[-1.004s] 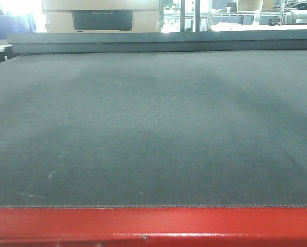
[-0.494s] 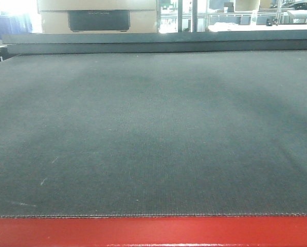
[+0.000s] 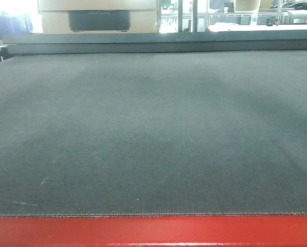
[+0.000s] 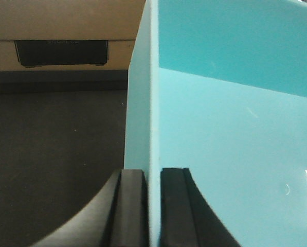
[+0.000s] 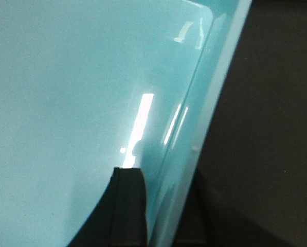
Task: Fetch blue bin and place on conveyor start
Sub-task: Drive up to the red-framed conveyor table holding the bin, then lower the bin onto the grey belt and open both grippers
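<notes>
Front view conveyor start (image 3: 153, 128), wrist views left gripper (image 4: 153, 177), right gripper (image 5: 159, 193) clamping blue bin (image 4: 235, 128)

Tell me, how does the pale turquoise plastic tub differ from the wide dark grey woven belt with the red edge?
The pale turquoise plastic tub is smooth and glossy, catching bright reflections; the dark grey woven belt is matt and finely textured. The tub's thin walls are pinched by the left gripper and the right gripper; the belt lies flat, ungripped.
</notes>
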Robot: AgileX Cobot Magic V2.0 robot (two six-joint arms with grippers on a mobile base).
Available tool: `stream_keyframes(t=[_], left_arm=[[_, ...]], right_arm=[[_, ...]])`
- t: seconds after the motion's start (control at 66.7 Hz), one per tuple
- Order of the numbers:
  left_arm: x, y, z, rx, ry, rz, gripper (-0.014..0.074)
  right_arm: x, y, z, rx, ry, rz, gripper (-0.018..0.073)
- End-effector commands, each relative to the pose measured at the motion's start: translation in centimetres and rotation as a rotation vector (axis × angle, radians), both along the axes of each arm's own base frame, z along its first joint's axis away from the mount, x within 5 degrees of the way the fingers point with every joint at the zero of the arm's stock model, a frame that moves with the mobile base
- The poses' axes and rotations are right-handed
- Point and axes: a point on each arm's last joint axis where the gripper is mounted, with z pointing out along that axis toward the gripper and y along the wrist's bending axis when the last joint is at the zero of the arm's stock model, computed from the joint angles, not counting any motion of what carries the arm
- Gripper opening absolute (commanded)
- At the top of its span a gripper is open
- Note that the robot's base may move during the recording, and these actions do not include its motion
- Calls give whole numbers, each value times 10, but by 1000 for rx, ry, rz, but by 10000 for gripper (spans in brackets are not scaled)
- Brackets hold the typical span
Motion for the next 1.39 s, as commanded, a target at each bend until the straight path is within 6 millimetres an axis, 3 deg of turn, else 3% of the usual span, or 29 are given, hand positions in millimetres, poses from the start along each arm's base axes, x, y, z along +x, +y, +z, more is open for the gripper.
stream_keyframes(t=[0.0,0.464,0.704,0.914,1.184,1.379], left_arm=[[-7,0,15,-49,-83,-15,-111],[-7,0,15,-50,-84,-15,-111],[-10,7,-12,33,198,33,-111],[4,5,-50,102,372,55,-111],[33,-4,-139,156,498,36,-111],[48,3,-191,157,530,45,-111]], right_arm=[[-5,0,12,-2,-76,18,-151],[-3,3,17,46,-129,23,-151],[-3,-1,8,18,-40,21,-151],[21,-8,-23,-5,90,-2,-151],[67,-1,-93,-40,309,3,-151],[90,0,-134,-72,392,-4,-151]])
